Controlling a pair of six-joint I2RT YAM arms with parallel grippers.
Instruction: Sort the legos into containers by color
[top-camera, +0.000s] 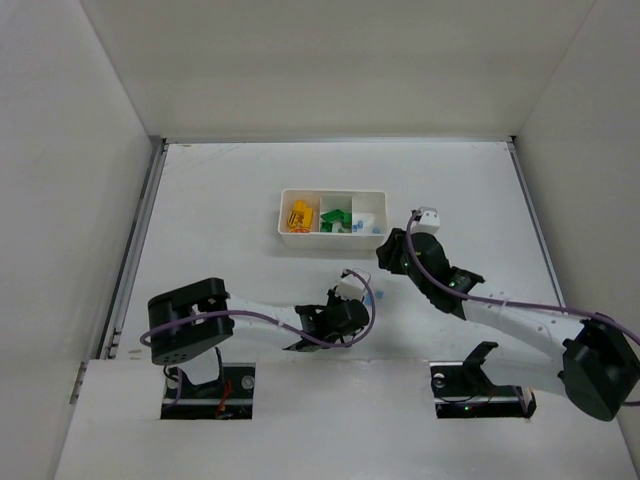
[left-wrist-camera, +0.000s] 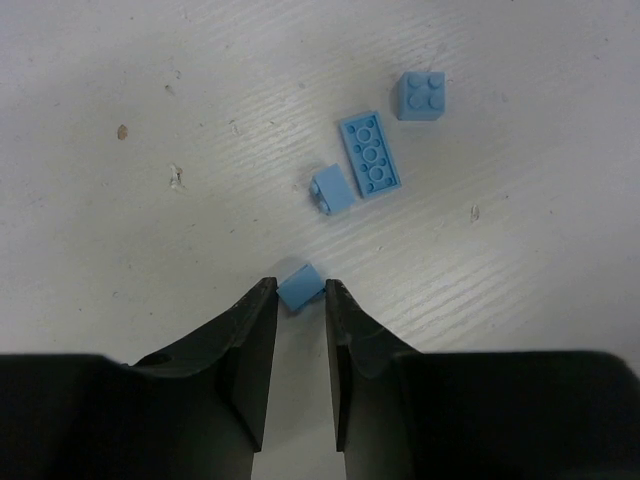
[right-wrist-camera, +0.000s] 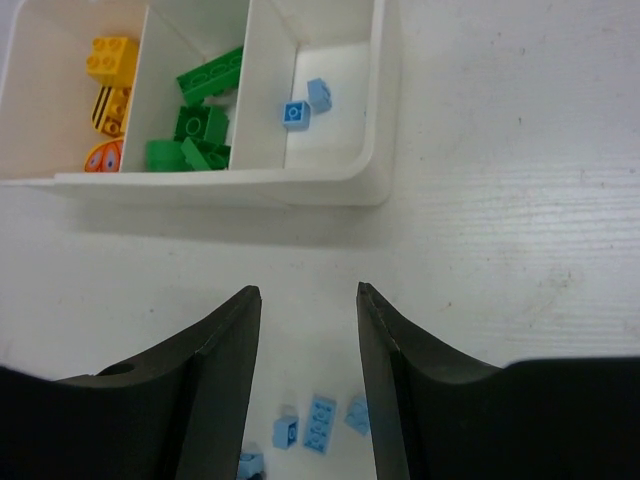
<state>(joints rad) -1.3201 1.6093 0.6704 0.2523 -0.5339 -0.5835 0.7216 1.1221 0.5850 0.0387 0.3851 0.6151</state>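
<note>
My left gripper (left-wrist-camera: 300, 291) is low on the table with its tips closed on a tiny light blue lego (left-wrist-camera: 300, 284). Three more light blue legos lie just beyond it: a small one (left-wrist-camera: 332, 190), an upturned flat plate (left-wrist-camera: 370, 154) and a square studded one (left-wrist-camera: 421, 95). The white tray (right-wrist-camera: 372, 120) holds yellow legos (right-wrist-camera: 110, 58) in its left container, green ones (right-wrist-camera: 205, 75) in the middle and two light blue ones (right-wrist-camera: 296, 114) in the right. My right gripper (right-wrist-camera: 308, 290) hangs open and empty above the table, just in front of the tray.
In the top view the tray (top-camera: 283, 212) stands mid-table, with the right gripper (top-camera: 425, 216) at its right end and the left gripper (top-camera: 360, 290) in front of it. White walls close in the table on three sides.
</note>
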